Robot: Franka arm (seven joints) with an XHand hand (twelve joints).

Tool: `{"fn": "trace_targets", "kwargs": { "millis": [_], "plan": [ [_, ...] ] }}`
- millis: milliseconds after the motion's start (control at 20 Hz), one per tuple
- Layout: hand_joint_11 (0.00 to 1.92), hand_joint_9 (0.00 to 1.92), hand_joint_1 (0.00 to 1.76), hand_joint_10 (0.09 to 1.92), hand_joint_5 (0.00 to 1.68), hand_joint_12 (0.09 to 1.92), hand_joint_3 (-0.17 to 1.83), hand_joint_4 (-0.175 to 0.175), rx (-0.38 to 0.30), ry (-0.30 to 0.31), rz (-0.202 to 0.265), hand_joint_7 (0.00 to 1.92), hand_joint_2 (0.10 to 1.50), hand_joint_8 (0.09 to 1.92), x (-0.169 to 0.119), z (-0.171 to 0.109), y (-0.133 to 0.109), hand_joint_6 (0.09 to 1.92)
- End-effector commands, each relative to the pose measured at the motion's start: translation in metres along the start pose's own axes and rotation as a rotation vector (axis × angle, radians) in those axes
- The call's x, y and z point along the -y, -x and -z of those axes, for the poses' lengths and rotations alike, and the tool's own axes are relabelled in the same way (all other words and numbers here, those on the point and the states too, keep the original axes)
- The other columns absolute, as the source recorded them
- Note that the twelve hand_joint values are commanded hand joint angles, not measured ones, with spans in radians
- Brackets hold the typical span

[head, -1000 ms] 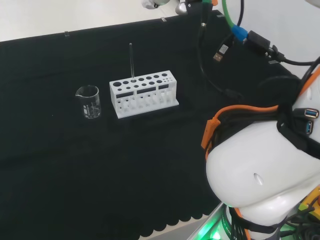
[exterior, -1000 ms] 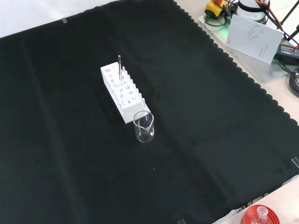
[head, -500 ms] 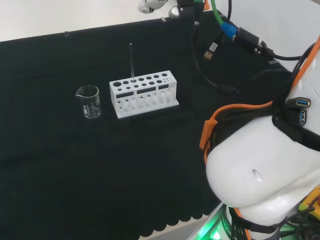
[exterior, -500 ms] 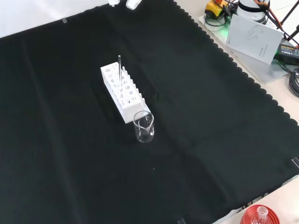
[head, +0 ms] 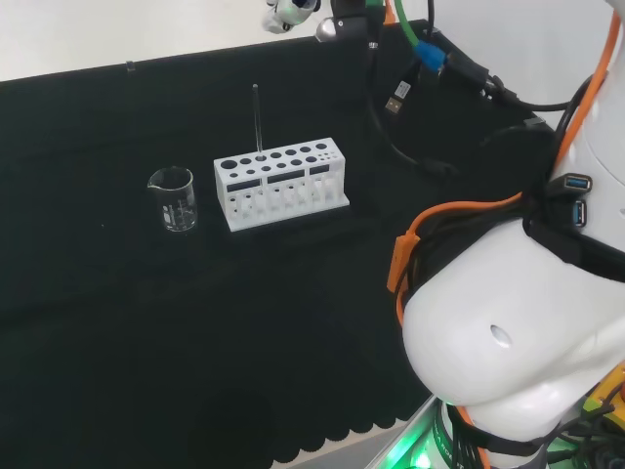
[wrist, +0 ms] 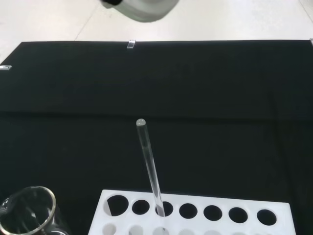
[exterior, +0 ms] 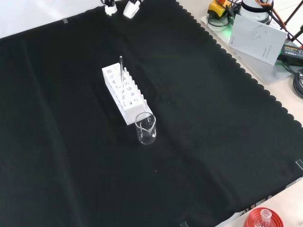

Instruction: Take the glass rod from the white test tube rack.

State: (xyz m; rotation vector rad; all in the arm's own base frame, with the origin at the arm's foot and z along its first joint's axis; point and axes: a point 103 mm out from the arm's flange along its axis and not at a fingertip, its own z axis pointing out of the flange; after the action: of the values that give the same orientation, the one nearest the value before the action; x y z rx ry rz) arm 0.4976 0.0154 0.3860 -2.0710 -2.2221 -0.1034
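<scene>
The hand (exterior: pixel 120 7) has come further in over the far edge of the black cloth (exterior: pixel 199 142) since a moment ago; in the front view its fingertips (exterior: pixel 131 9) now hang at the top, well apart from the white test tube rack (exterior: pixel 124 94). Whether the fingers are spread or curled I cannot tell; they hold nothing that I can see. The glass rod (wrist: pixel 149 164) stands slightly tilted in a back-row hole of the rack, which the wrist view shows plainly. A clear beaker (head: pixel 173 198) stands just left of the rack in the head view. In the front view, papers (exterior: pixel 258 32) and cables lie on the tabletop (exterior: pixel 279 78) beyond the cloth's scalloped right edge.
</scene>
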Motion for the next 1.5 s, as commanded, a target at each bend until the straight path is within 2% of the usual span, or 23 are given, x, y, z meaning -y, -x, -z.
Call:
{"fn": "trace_targets", "kwargs": {
  "millis": [50, 600, 750, 1500],
  "plan": [
    [0.89, 1.0, 1.08, 0.63, 0.81, 1.17, -0.17, -0.15, 0.014, -0.025, -0.001, 0.94, 0.97, 0.68, -0.013, -0.013, -0.01, 0.76],
    [0.89, 1.0, 1.06, 0.62, 0.8, 1.17, -0.17, -0.151, 0.01, -0.096, 0.03, 0.94, 0.97, 0.68, -0.027, -0.047, -0.03, 0.76],
    [0.89, 1.0, 1.06, 0.62, 0.8, 1.17, -0.17, -0.152, -0.01, -0.107, 0.037, 0.94, 0.97, 0.68, -0.028, -0.053, -0.03, 0.76],
    [0.88, 0.99, 1.06, 0.61, 0.79, 1.16, -0.17, -0.155, -0.002, -0.163, 0.033, 0.94, 0.97, 0.67, -0.026, -0.086, -0.028, 0.77]
  ]
}}
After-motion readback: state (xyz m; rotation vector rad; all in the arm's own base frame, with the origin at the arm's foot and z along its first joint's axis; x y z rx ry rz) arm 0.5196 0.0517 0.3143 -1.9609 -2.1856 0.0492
